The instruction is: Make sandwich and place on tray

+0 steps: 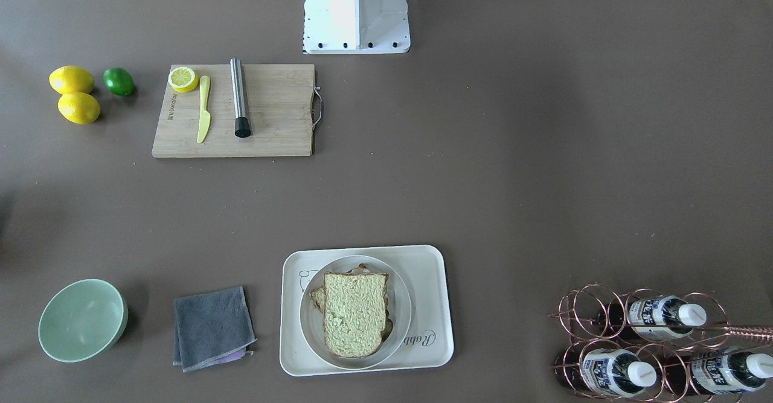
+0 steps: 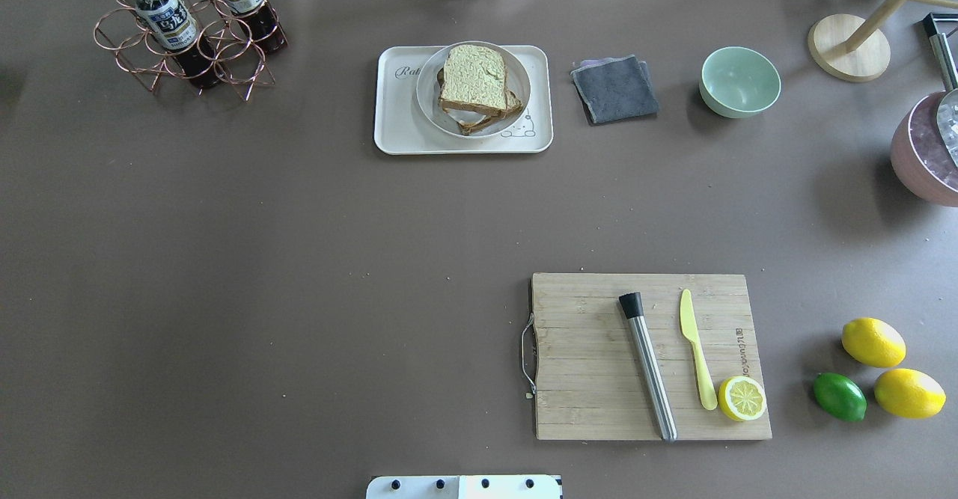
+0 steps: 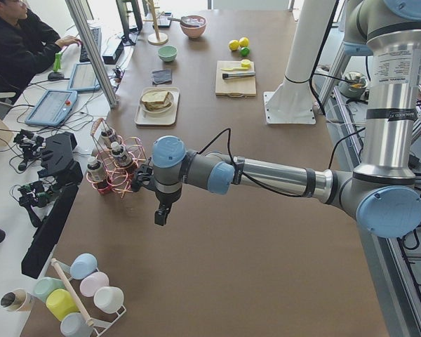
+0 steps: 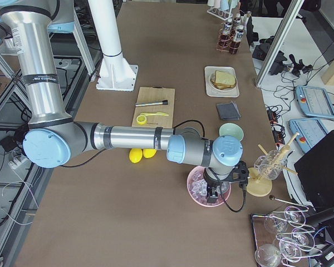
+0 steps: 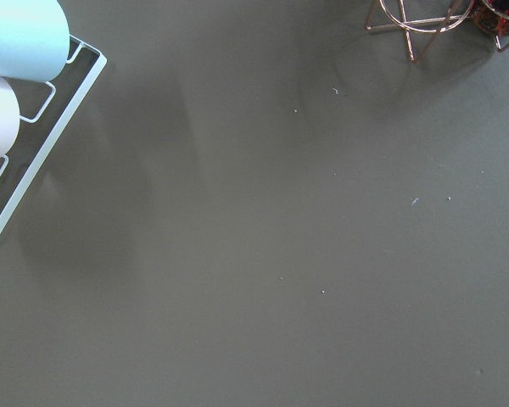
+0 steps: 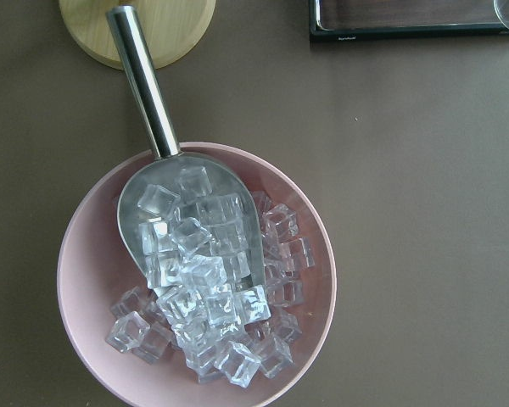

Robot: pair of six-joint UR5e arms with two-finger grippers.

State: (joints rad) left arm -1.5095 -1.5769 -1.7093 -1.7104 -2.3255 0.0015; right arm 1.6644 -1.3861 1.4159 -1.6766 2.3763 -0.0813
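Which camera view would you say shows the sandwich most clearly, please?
The exterior front-facing view: the sandwich sits nearest and largest there, top slice face-on, on the plate on the tray. The overhead exterior view shows it smaller, with lower layers peeking out. Both side views show it tiny; the wrist views miss it.

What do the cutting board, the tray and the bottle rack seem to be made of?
Cutting board: probably bamboo or wood, matte, with visible strips and grain. Tray: perhaps plastic or melamine, smooth cream surface with printed script. Bottle rack: thin metal wire, shiny copper colour.
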